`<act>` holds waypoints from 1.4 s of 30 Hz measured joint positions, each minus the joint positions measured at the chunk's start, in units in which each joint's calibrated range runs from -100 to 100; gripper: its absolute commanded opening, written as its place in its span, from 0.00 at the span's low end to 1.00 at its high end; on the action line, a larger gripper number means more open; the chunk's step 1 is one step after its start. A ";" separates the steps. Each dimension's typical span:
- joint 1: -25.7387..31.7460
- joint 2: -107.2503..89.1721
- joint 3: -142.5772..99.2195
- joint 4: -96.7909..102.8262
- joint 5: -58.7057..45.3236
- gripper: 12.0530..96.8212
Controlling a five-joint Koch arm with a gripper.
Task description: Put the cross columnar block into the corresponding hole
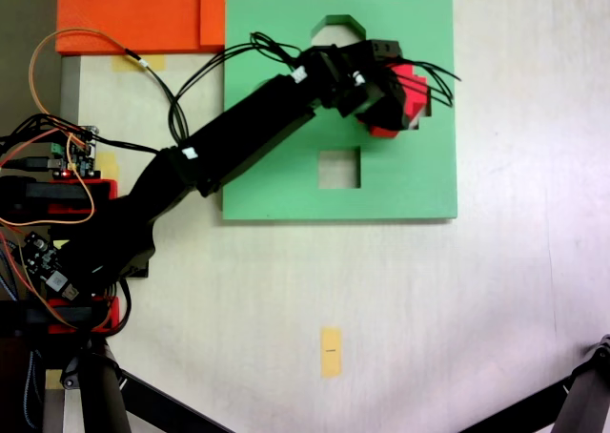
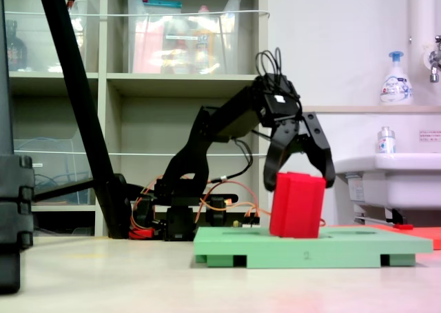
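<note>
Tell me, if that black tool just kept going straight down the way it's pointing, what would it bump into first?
Most likely the green board, below the red cross block: the tool points down with its fingers closed on the block's top.

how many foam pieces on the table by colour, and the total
green: 1, the board
red: 1, the block, standing on the board in the grip of the end effector
orange: 2, the slabs at the table's top left in the view from above, assuming the seam divides them
total: 4

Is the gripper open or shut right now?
Shut on the red block: the gripper has its jaws closed on the top of the block from both sides.
</note>
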 measured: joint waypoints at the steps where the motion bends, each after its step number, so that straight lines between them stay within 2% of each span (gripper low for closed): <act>1: 0.05 -0.14 0.00 0.00 -0.24 0.39; 19: 0.78 -5.47 -0.10 0.00 -1.17 0.40; 42: -0.24 -1.23 -0.20 6.07 -4.64 0.41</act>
